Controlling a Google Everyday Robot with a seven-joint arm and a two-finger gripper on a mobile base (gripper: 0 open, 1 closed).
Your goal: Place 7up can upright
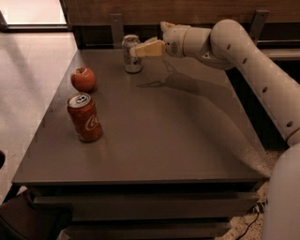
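The 7up can (131, 55) is pale silver with a silver top. It stands upright near the far edge of the grey table (178, 140), left of centre. My gripper (138, 49) reaches in from the right at the height of the can's upper half, and its tip is at the can's right side. I cannot tell whether it touches the can. The cream arm (243, 56) stretches back to the right edge of the view.
A red Coca-Cola can (85, 117) stands upright near the table's left side. A red apple (83, 78) lies behind it, left of the 7up can. A dark wooden wall panel (140, 9) runs behind the table. A pale floor (28, 61) lies to the left.
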